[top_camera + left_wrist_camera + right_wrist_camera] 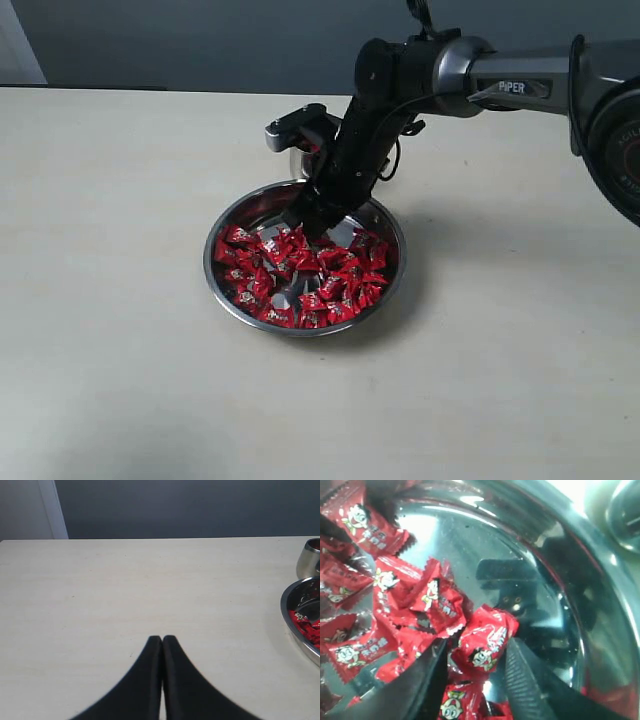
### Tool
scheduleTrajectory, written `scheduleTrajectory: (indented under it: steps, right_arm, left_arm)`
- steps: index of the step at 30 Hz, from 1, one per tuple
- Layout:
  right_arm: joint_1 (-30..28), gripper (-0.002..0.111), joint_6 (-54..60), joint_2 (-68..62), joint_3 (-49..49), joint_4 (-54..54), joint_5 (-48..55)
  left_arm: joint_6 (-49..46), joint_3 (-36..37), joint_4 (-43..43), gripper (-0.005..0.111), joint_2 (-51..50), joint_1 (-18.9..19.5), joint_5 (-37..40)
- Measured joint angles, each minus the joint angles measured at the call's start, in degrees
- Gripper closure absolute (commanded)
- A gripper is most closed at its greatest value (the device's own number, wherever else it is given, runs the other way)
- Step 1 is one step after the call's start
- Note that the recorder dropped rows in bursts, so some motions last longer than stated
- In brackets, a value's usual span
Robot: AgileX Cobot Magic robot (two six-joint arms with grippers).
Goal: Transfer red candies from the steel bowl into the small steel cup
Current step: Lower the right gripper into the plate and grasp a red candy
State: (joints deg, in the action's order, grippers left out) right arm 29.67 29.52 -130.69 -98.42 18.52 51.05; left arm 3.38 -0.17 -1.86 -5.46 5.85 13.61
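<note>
Poised astride one candy (485,639) in the bowl (300,331) with right gripper (476,655) spread, seemingly not pinching. Far nearer than left gripper (163,639), pressed together.

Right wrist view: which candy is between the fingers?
The puffy red candy at the pile's edge, beside the steel bowl's bare floor; the right gripper flanks only it.

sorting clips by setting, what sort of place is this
Probably a robotics lab or test bench, not a kitchen: a pale table against a plain grey wall, a robot arm reaching over it, and a steel bowl of red candies near a small cup.
</note>
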Motion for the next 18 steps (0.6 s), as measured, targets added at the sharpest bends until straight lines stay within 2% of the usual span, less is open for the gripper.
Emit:
scheduleTrajectory:
  steps: [18]
  right_arm:
    - [0.00,0.070,-2.23,0.00,0.00,2.16,3.30]
  left_arm:
    - [0.00,0.00,0.00,0.106,0.00,0.00,0.00]
